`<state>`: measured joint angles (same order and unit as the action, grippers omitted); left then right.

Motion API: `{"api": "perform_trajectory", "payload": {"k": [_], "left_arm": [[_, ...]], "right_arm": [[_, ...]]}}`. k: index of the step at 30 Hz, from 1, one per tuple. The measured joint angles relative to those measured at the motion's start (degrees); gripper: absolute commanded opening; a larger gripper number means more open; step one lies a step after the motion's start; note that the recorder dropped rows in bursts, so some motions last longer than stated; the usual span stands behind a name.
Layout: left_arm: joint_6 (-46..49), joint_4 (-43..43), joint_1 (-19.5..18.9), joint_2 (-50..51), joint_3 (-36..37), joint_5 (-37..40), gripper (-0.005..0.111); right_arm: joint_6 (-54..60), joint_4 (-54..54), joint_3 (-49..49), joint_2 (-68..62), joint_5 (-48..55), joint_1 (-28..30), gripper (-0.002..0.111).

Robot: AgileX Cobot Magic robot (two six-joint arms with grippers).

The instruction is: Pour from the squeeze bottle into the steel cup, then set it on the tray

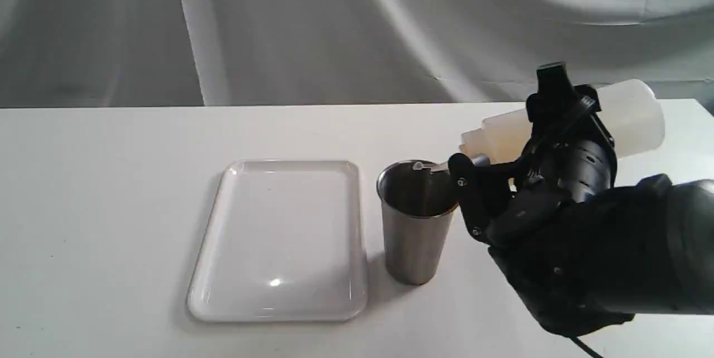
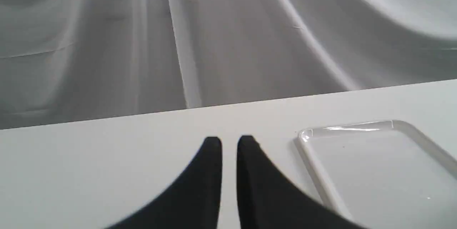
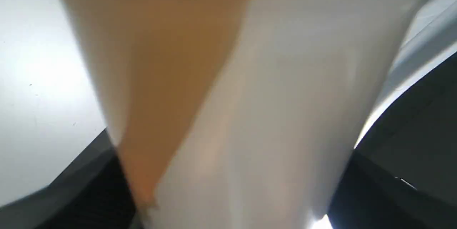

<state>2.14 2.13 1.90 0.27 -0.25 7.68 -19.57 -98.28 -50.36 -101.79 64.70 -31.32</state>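
Step in hand: the pour. Setting down on the tray is not yet begun.

Nearest, right arm low over the table (image 1: 111, 207). The right gripper (image 1: 544, 124) is clamped across the squeeze bottle (image 1: 630, 110) at mid-body, one finger over the top and the other hidden behind it.

Bottle is held off the table, tipped close to level, base high and away from the cup. Its nozzle (image 1: 419, 166) reaches over the mouth of the steel cup (image 1: 415, 235), just inside the rim on the bottle's side. I cannot make out a stream. In the right wrist view the body is translucent white, with amber liquid (image 3: 160, 79) lying in a slanted wedge toward one end. Roughly half full, by my guess.

Cup stands upright on the table, tapered, dark inside; fill level not readable.

Tray (image 1: 279, 313) lies flat just beside the cup, on the side away from the arm, not touching it. Glossy white, nothing on it.

Left gripper (image 2: 229, 141), seen only by its own camera: fingers all but together, a sliver of table between them, holding nothing, near one tray corner.

Farthest, a grey draped cloth (image 1: 334, 29) behind the table edge.

Next move, as I judge it: bring the bottle back upright before travel so the nozzle does not drip. Carry it over or round the cup without clipping the rim, then set it base-down inside the tray's rim.
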Motion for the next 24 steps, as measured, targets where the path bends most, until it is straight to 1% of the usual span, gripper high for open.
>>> {"api": "perform_trajectory", "payload": {"k": [24], "left_arm": [[0.0,0.0,0.0,0.0,0.0,0.0,0.008]], "right_arm": [[3.83,0.0,0.0,0.0,0.0,0.0,0.04]]}}
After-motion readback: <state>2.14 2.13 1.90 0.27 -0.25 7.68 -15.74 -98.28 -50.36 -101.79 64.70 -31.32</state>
